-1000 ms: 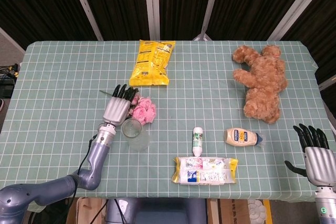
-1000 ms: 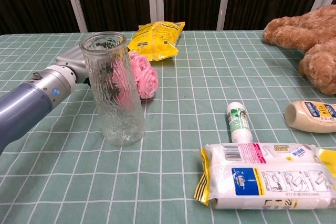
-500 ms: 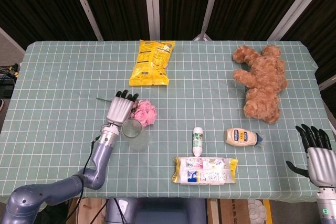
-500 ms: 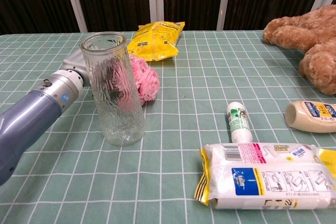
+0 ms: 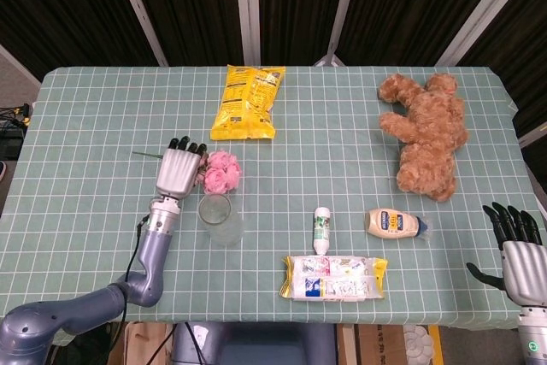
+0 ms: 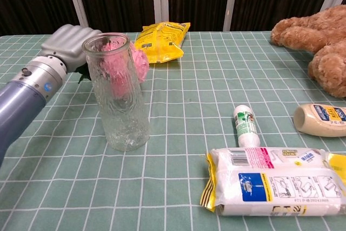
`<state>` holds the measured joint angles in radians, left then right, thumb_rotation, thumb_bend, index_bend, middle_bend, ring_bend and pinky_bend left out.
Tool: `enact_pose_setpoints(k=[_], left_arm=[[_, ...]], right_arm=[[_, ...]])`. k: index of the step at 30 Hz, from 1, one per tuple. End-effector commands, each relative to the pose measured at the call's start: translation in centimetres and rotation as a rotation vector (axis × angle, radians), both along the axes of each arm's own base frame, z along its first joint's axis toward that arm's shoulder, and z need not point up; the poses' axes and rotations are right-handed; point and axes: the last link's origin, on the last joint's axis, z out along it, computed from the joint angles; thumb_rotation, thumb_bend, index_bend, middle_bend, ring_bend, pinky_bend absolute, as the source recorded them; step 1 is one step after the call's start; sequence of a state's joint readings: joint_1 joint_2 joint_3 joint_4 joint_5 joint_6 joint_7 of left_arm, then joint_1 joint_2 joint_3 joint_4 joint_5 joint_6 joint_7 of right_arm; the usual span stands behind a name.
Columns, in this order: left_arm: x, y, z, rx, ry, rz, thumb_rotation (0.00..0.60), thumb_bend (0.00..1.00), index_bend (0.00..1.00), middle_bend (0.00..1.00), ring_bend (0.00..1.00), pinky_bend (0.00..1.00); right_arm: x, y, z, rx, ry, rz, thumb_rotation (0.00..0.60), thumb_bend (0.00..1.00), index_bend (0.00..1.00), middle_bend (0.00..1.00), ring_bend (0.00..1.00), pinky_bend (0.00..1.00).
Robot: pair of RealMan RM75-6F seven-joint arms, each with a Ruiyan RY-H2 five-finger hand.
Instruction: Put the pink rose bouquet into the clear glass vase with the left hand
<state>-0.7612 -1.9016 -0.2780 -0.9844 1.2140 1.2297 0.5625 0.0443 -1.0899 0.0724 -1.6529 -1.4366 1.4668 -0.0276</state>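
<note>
My left hand (image 5: 177, 170) grips the pink rose bouquet (image 5: 220, 172) and holds it off the table; its green stem (image 5: 147, 156) sticks out to the left. In the chest view the hand (image 6: 67, 42) is behind the vase and the pink blooms (image 6: 139, 61) show past the rim and through the glass. The clear glass vase (image 5: 220, 219) stands upright just in front of the bouquet, with its body (image 6: 120, 94) empty. My right hand (image 5: 514, 248) hangs off the table's front right, fingers spread, holding nothing.
A yellow snack bag (image 5: 246, 101) lies behind the bouquet. A small white bottle (image 5: 321, 229), a white wipes pack (image 5: 334, 277) and a mayonnaise bottle (image 5: 396, 223) lie right of the vase. A brown teddy bear (image 5: 429, 132) lies at the far right.
My left hand has closed on the bouquet, lifted it off the table and shifted it left and back. The vase and my right hand have stayed put.
</note>
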Motion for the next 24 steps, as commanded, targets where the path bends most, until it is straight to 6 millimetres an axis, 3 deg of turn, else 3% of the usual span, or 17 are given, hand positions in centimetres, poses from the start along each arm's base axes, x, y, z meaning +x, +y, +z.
enact_pose_setpoints(k=[1,5,9,13,19,24], left_arm=[[-1.1,0.0,2.4,0.032,-0.041,0.013,0.600,0.45,0.39,0.46,0.27,0.31],[-2.6,-0.4,6.8,0.058,-0.284,0.063,0.600,0.45,0.40,0.46,0.27,0.31],[-3.7,-0.7,11.4,0.078,-0.408,0.113,0.600,0.45,0.40,0.45,0.27,0.32],[-3.5,-1.0,15.4,0.045,-0.595,0.172,0.600,0.45,0.40,0.45,0.27,0.32],[-1.8,-1.7,19.0,-0.101,-0.915,0.219,0.600,0.45,0.41,0.45,0.27,0.32],[-0.3,-2.3,21.0,-0.146,-0.982,0.174,0.600,0.45,0.41,0.45,0.27,0.31]], right_arm=[[0.0,0.0,0.0,0.000,-0.002,0.000,0.600,0.17,0.12,0.11,0.01,0.00],[0.1,0.1,-0.1,0.007,-0.006,0.003,0.600,0.17,0.12,0.11,0.01,0.00],[0.3,0.1,-0.3,0.018,-0.010,0.006,0.600,0.17,0.12,0.11,0.01,0.00],[0.3,0.1,-0.4,0.023,-0.012,0.008,0.600,0.17,0.12,0.11,0.01,0.00],[0.4,0.2,-0.3,0.024,-0.020,0.013,0.600,0.17,0.12,0.11,0.01,0.00],[0.5,0.2,-0.3,0.022,-0.025,0.017,0.600,0.17,0.12,0.11,0.01,0.00]])
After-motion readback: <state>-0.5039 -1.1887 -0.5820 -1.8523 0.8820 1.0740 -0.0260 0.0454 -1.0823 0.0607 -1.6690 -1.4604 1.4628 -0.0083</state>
